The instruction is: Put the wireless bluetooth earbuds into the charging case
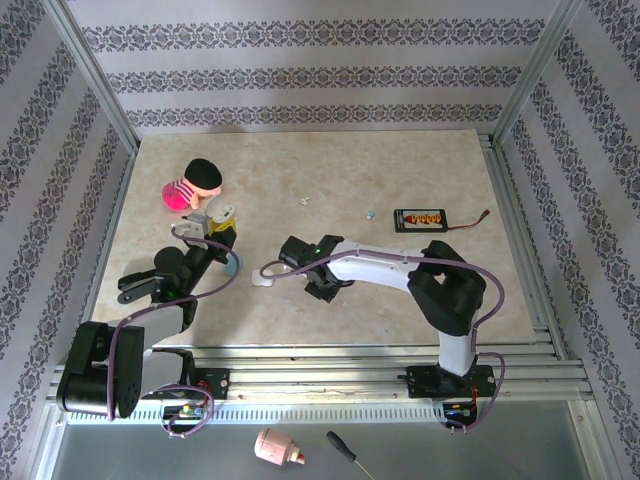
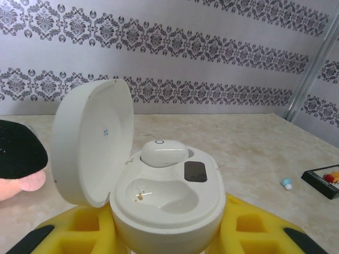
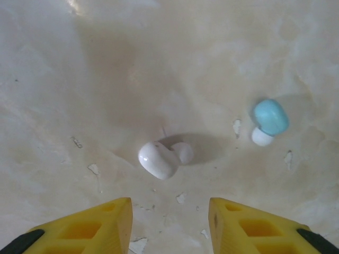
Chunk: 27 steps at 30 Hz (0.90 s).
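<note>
Charging case [image 2: 169, 206] is held pinched between the yellow fingers of the left end effector [image 2: 167, 235], raised off the desk [image 2: 254, 143]. Its lid [image 2: 92, 140] is swung up on the left. One seated earbud [image 2: 164, 152], white, is lodged in the far socket, and the near socket [image 2: 159, 193] is exposed.

The right end effector [image 3: 169, 227] is spread, with nothing gripped between its fingers, and is pointed down at the desk. A loose white earbud [image 3: 158, 159] is seen lying on the desk just ahead of the gap. A pale blue earbud [image 3: 270, 117] lies further to the right, apart from it. A pink and black plush toy [image 1: 195, 185] is placed at the far left.
</note>
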Available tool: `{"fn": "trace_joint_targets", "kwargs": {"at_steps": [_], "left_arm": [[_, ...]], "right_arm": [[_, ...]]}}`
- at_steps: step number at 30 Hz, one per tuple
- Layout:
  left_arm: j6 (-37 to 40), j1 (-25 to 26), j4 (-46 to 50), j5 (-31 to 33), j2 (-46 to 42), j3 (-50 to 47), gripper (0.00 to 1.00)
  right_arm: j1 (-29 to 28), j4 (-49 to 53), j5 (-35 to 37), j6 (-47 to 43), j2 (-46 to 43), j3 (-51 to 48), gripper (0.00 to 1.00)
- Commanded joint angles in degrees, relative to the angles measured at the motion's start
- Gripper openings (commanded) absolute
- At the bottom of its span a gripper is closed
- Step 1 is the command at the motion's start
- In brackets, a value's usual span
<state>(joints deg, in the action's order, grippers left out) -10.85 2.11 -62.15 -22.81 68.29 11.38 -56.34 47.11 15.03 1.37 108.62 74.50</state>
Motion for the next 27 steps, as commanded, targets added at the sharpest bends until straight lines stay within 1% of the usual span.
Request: {"fn": "trace_joint_targets", "kwargs": {"at_steps": [1,11,21,25,27], "left_arm": [[-1.2,-0.9,0.0,0.2,-0.7,0.9,0.28],[-1.0,-0.9,0.0,-0.3,-0.3,0.9,0.28],[-0.8,-0.9,-0.1,-0.6,-0.3,0.7,0.28],[-0.7,-0.9,-0.2,-0.8,-0.2,0.7,0.28],[-0.4,-0.9,-0.2,-1.2,-0.2,0.6,0.28]], "right_arm": [[-1.0,2.5,2.5,0.6,2.1,2.6,0.41],[-1.1,1.3,2.8,-1.3,6.3,5.8,0.37],[-0.7,2.0,5.3,-1.7,7.8,5.5,0.31],[-0.4,1.5,5.3,-1.3,8.3,5.6,0.26],[-0.4,1.7,5.3,-1.3,8.4,5.9,0.2]]}}
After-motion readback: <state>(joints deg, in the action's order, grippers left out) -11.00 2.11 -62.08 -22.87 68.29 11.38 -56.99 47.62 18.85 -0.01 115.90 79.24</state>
